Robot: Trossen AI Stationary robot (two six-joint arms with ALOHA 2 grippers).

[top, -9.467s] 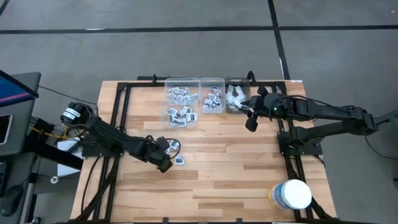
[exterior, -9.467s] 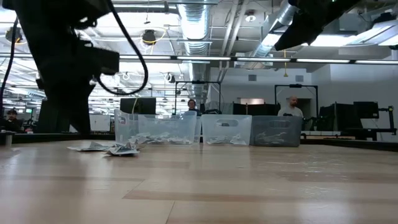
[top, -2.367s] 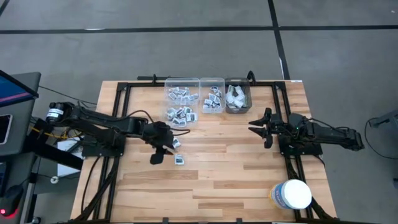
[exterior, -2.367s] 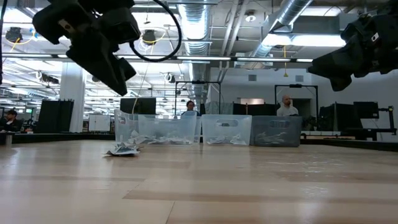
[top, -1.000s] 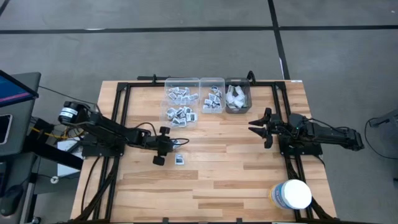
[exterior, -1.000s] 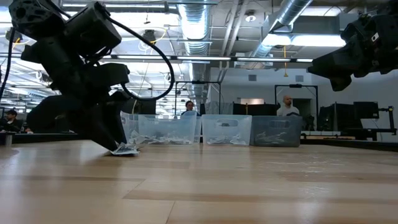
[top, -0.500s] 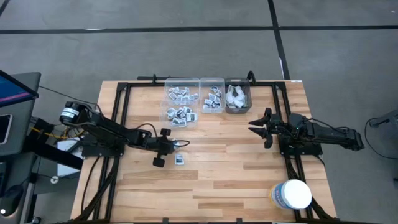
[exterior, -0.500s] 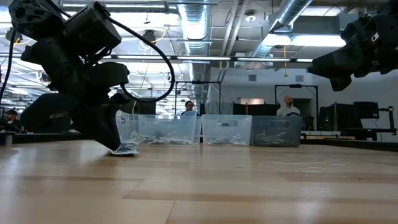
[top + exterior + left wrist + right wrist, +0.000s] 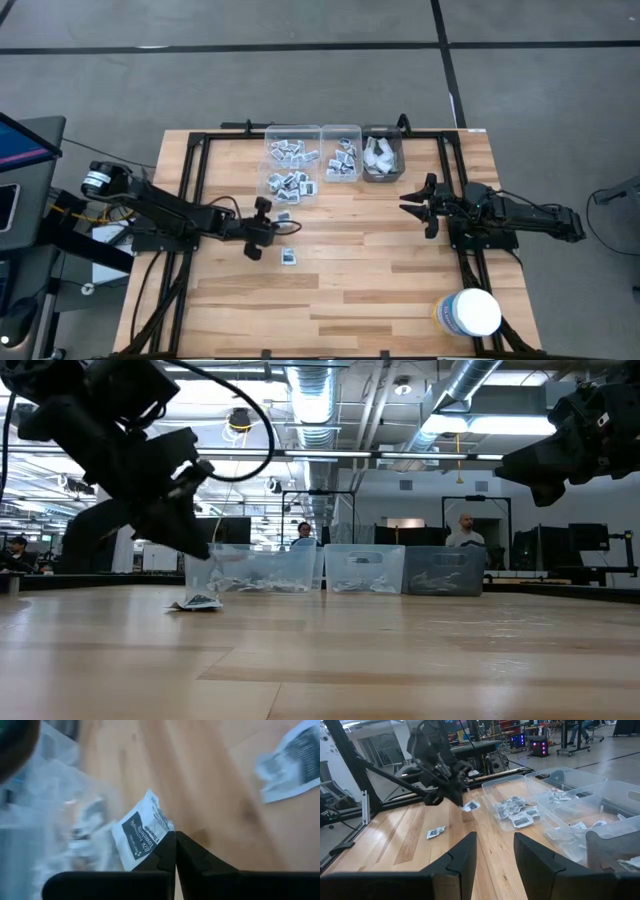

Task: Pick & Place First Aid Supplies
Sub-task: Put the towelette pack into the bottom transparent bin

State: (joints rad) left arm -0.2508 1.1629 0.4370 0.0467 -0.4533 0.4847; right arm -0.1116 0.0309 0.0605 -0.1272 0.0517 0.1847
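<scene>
My left gripper (image 9: 276, 221) hangs a little above the table's left middle, shut on one small white packet with a dark print (image 9: 141, 836), also seen from the right wrist view (image 9: 470, 806). A second packet (image 9: 289, 257) lies flat on the wood just nearer (image 9: 436, 832). More first aid supplies fill three clear bins (image 9: 292, 160) at the far edge. My right gripper (image 9: 415, 207) waits open at the table's right, its fingers (image 9: 462, 857) touching nothing. My left gripper pinches the packet by one edge (image 9: 161, 841) between its two fingertips. The fingers slant down from the table's left. The packet is lifted clear of the table and sticks out past the fingertips, tilted.
A big white round tub (image 9: 468, 312) stands at the near right corner. The middle bin (image 9: 341, 155) and right bin (image 9: 382, 155) sit beside the larger left one. Black frame rails (image 9: 190, 180) run along the table's sides. People show in the room beyond (image 9: 467, 532).
My left gripper has shut on one of the two packets lying on the table, then risen, rolling and moving slightly toward the far bins. That packet is lifted clear now; the other stays where it lay.
</scene>
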